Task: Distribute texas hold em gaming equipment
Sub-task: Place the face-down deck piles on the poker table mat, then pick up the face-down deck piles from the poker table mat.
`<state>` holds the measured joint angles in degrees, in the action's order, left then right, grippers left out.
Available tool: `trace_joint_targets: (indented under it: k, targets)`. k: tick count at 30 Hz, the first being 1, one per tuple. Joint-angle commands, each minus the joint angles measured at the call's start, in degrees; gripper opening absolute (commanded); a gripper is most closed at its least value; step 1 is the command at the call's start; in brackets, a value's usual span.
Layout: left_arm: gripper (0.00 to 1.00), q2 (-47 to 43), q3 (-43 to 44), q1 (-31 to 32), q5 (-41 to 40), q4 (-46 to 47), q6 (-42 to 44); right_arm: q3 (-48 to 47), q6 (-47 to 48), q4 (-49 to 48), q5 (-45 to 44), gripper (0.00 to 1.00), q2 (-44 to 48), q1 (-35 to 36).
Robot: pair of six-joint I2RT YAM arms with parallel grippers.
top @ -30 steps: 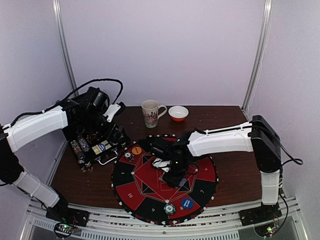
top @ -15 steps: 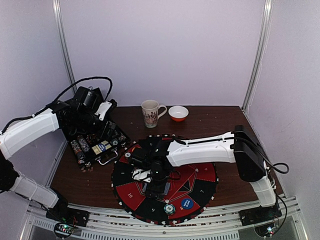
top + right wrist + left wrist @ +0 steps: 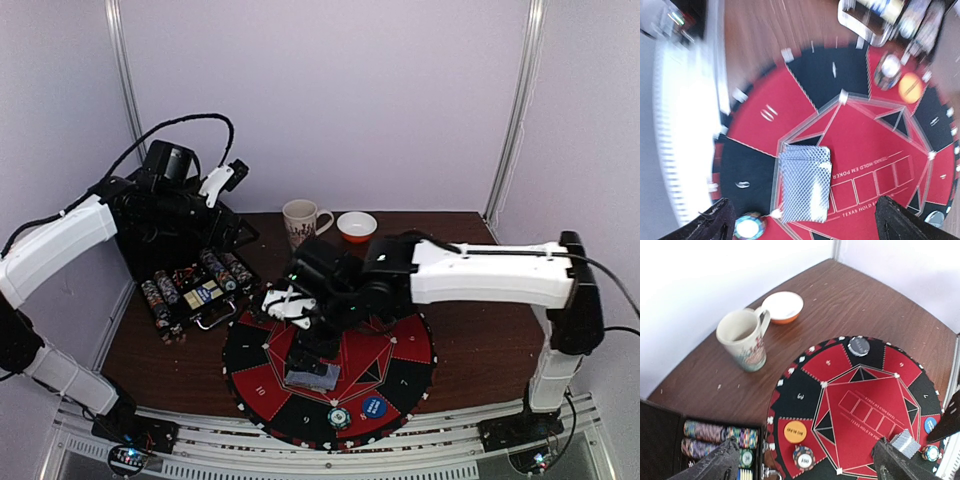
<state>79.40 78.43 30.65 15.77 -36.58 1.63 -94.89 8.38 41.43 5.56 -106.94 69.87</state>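
Note:
A deck of cards (image 3: 804,190) with grey-blue backs lies slightly fanned on the red-and-black mat (image 3: 760,95), also seen as the deck (image 3: 312,372). My right gripper (image 3: 805,220) hovers above it, open, with nothing between its fingers. My left gripper (image 3: 805,465) is open and empty, raised high over the case as the left gripper (image 3: 232,175). An orange disc (image 3: 794,431) and a striped chip (image 3: 804,457) sit at the mat's left edge. A dark chip (image 3: 858,345) lies at the far edge. A blue disc (image 3: 373,407) and another chip (image 3: 340,417) lie near the front.
An open black case (image 3: 190,285) with rows of chips (image 3: 720,435) stands left of the mat. A mug (image 3: 303,225) and a small orange bowl (image 3: 357,226) stand at the back. The right arm (image 3: 480,275) stretches across the mat from the right.
My right gripper carried the deck leftward over the mat, opened and let it go, then lifted. My left arm rose up and back from the case.

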Motion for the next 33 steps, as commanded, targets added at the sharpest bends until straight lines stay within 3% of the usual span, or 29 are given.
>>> trace_joint_targets:
  k: [1, 5, 10, 15, 22, 33]
  targets:
    - [0.96, 2.8, 3.1, 4.3, 3.3, 2.5, 8.3, 10.5, -4.5, -8.2, 6.5, 1.00, 13.1, -4.2]
    - [0.98, 8.3, 1.6, 16.8, -2.0, -3.4, 19.4, 24.2, -10.7, -14.8, 8.3, 1.00, 23.4, -14.0]
    - [0.98, 17.9, -0.8, 29.0, -6.2, -9.2, 27.4, 33.2, -14.1, -16.0, 4.2, 1.00, 29.4, -21.6]
    - [0.98, 22.7, -1.3, 31.5, -5.2, -5.9, 28.4, 37.2, -15.3, -16.2, 4.6, 1.00, 29.9, -26.0]
    - [0.98, 26.2, -1.7, 32.7, -8.1, -5.4, 29.0, 38.9, -14.4, -16.1, 5.1, 1.00, 28.8, -26.5]
    - [0.98, 28.3, -3.4, 32.7, -3.6, -4.7, 27.8, 39.3, -14.0, -17.0, 6.3, 1.00, 28.1, -27.1]
